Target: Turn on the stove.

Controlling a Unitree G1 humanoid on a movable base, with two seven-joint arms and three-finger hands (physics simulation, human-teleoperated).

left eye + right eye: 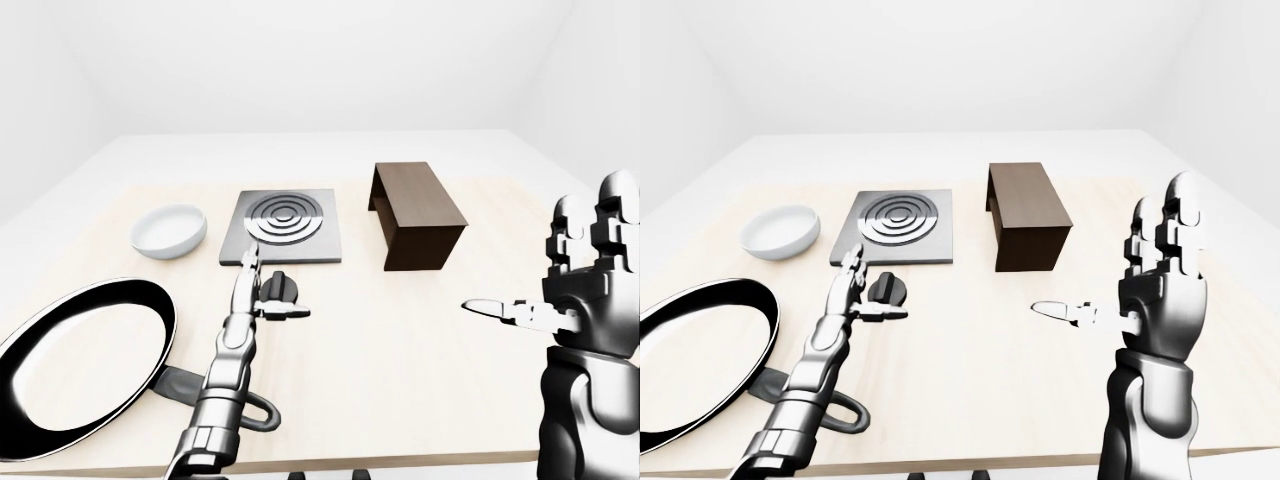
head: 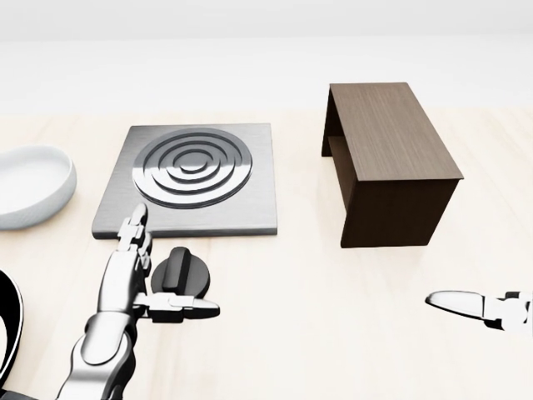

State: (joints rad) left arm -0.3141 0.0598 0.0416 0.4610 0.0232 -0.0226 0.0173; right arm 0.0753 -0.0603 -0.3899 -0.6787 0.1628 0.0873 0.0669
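Knob between left hand's fingers and thumb, stove plate just above fingertips, bowl left, box right.

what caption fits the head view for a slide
Left hand, fingers open, reaches beside the black stove knob below the burner plate.

head view sits close, looking steeply down at the stove; both eye views look wider, sharing it mid-frame
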